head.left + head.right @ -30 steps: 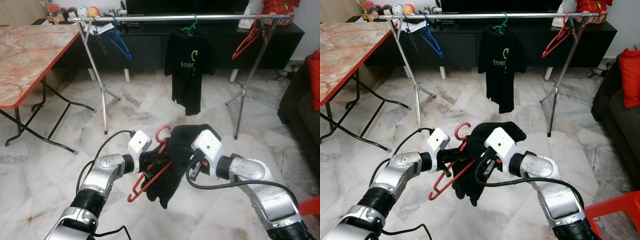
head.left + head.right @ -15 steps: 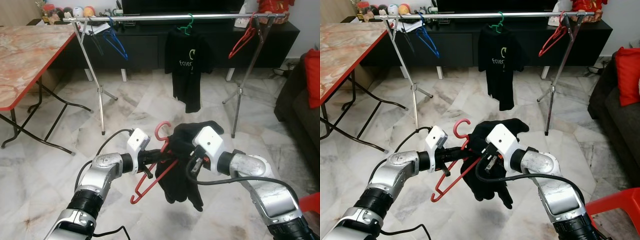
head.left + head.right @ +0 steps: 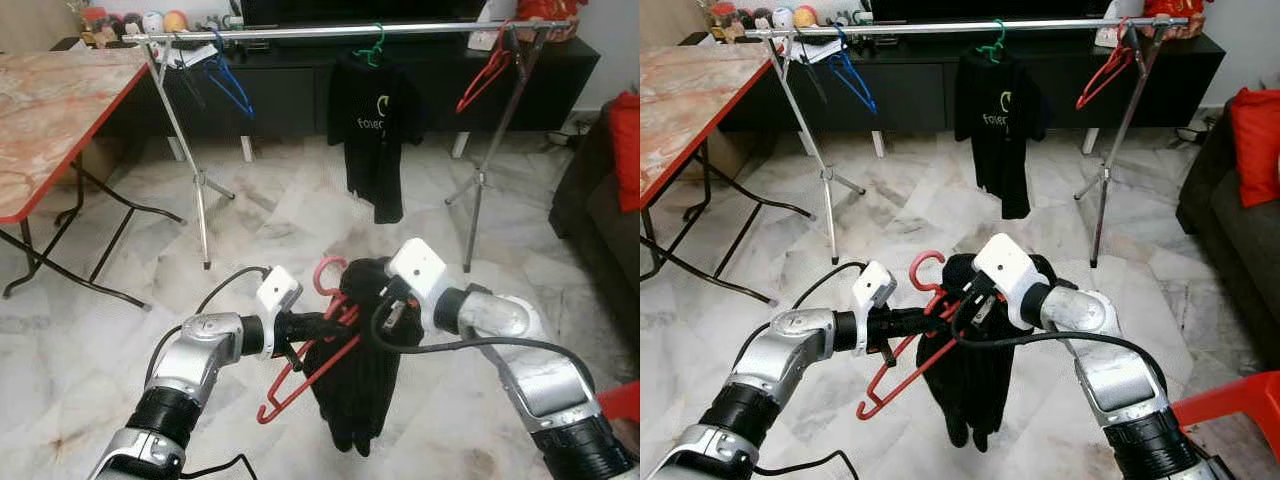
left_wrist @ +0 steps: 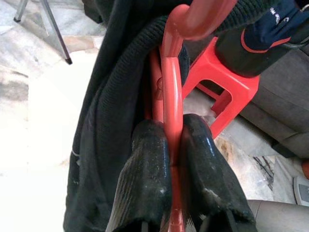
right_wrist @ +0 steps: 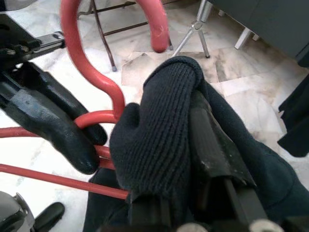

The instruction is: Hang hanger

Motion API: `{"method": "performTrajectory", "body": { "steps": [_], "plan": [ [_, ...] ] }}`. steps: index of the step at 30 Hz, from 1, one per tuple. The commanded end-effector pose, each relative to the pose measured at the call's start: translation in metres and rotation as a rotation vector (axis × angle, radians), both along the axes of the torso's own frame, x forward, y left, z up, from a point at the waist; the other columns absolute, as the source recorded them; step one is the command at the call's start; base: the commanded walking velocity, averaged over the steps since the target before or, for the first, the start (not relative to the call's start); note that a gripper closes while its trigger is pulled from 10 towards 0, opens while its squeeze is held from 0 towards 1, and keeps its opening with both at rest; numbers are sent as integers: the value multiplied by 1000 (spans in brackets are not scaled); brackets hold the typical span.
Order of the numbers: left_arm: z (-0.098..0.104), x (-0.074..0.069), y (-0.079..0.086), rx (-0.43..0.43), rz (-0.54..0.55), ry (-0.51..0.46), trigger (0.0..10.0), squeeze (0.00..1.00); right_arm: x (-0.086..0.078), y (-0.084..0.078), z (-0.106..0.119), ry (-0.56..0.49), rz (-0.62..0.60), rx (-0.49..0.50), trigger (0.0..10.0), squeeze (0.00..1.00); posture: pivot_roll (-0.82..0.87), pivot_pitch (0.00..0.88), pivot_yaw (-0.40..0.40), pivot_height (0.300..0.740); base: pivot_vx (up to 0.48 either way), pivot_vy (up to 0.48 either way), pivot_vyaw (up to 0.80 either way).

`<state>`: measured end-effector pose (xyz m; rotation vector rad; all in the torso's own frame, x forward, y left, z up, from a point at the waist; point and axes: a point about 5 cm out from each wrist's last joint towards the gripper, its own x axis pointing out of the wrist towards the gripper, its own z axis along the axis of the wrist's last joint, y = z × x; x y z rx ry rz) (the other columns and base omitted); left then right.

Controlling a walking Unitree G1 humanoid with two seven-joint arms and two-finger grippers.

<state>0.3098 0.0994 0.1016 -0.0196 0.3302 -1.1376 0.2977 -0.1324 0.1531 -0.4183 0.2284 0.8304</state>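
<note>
My left gripper point(image 3: 322, 326) is shut on the neck of a red hanger point(image 3: 312, 376), just below its hook, and holds it tilted in front of me above the floor. In the left wrist view both fingers point(image 4: 147, 159) clamp the red hanger point(image 4: 170, 92). A black garment point(image 3: 356, 392) hangs from the hanger and droops long below it. My right gripper point(image 3: 386, 300) is shut on the garment's top fold, right beside the hook. In the right wrist view the black garment point(image 5: 159, 130) wraps over one finger and the other finger point(image 5: 212, 150) presses against it.
A metal clothes rail point(image 3: 330, 32) stands ahead. It carries a blue hanger point(image 3: 230, 82), a black T-shirt point(image 3: 378, 130) on a green hanger, and a red hanger point(image 3: 487, 78). A marble-topped folding table point(image 3: 50, 110) is at the left; a dark sofa point(image 3: 610, 215) and a red stool point(image 3: 1230, 420) are at the right.
The garment was bunched between the grippers and now hangs straight down below the hanger. The right gripper has come up closer to the hook. The left gripper keeps its hold.
</note>
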Motion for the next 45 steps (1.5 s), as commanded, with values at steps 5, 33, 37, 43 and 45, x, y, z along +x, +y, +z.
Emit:
{"method": "performTrajectory", "body": {
  "steps": [5,33,37,43,45],
  "plan": [
    [4,3,-1,-10,20,-27,10000,0,-11,11,8,-17,108,1,10000,0,-70,78,49,740,0,0,0],
    [6,19,4,-1,190,-103,10000,0,-17,4,8,-16,78,-39,10000,0,-76,79,52,740,0,0,0],
    [7,20,5,-6,196,-107,10000,0,-19,5,7,-10,93,-41,10000,0,-75,82,53,740,0,0,0],
    [9,22,5,-20,213,-121,10000,0,-20,3,4,10,88,-71,10000,616,-77,84,52,740,0,0,0],
    [10,23,5,-25,223,-124,10000,0,-20,2,3,13,87,-81,10000,620,-78,85,52,740,0,0,0]
  ]
}}
